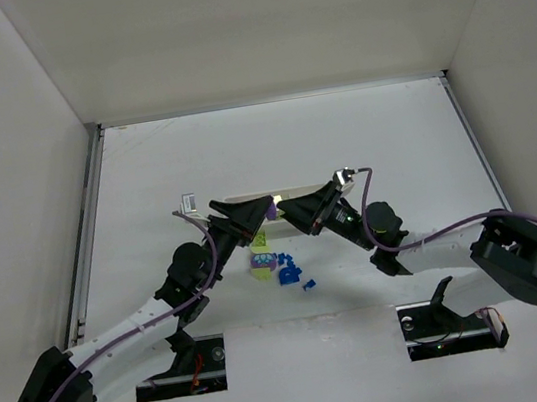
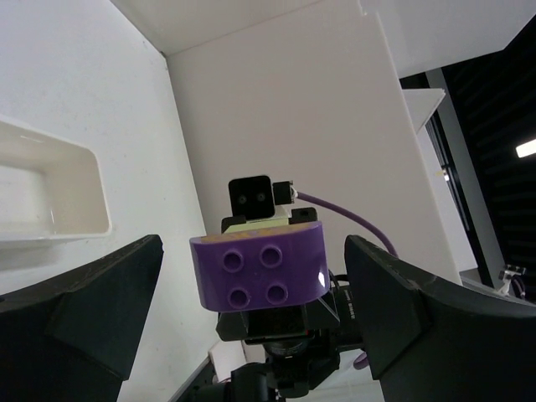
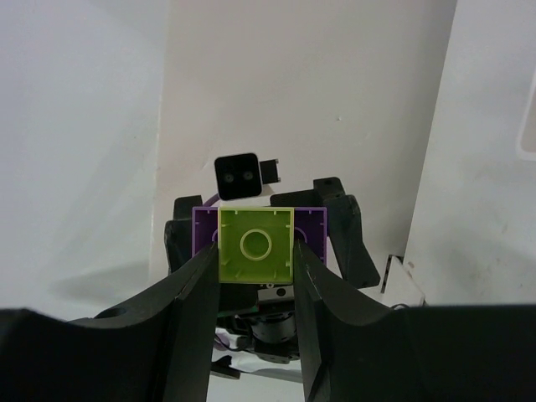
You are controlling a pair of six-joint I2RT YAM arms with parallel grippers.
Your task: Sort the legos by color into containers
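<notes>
Purple brick (image 2: 258, 272) joined to lime brick (image 3: 255, 244): right hand (image 3: 255, 255) clenched on the lime, left hand (image 2: 253, 260) spread around the purple, probably to pull them apart.

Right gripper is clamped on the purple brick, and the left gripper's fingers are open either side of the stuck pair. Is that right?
Not quite. The right gripper is clamped on the lime brick, not the purple brick, which sits stuck behind it; the right wrist view shows this. The left gripper is open either side of the pair, as you said.
</notes>
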